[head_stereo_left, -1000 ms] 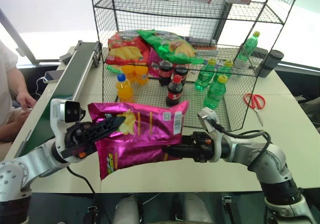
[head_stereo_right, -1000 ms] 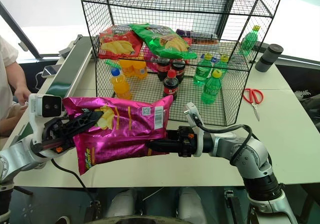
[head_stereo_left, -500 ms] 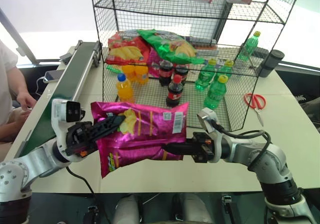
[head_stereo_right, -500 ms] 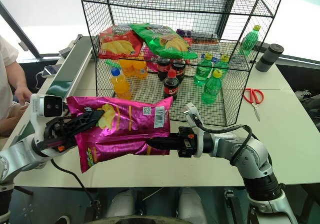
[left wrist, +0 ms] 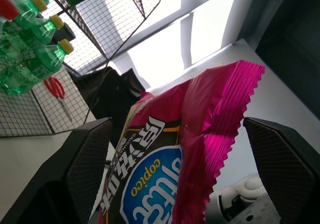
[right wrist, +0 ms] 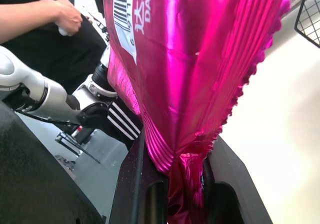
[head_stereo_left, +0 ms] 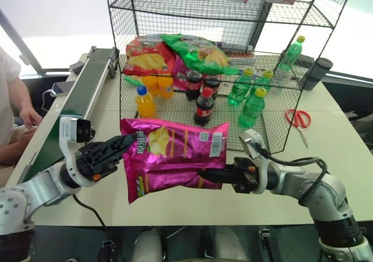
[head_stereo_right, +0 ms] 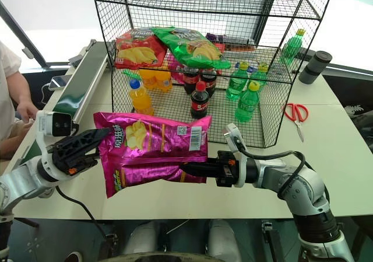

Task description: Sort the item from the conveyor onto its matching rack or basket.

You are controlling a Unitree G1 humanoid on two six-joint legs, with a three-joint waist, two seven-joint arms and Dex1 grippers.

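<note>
Your right gripper is clamped on the lower edge of the large shiny magenta-pink snack bag, holding it up above the pale tabletop in front of the tall black wire-grid rack. Your left gripper has its 2 black fingers spread wide, with the bag's crimped end sitting between them but pinched by neither. The bag hangs between your 2 arms, well clear of the long dark green conveyor belt off to your left.
</note>
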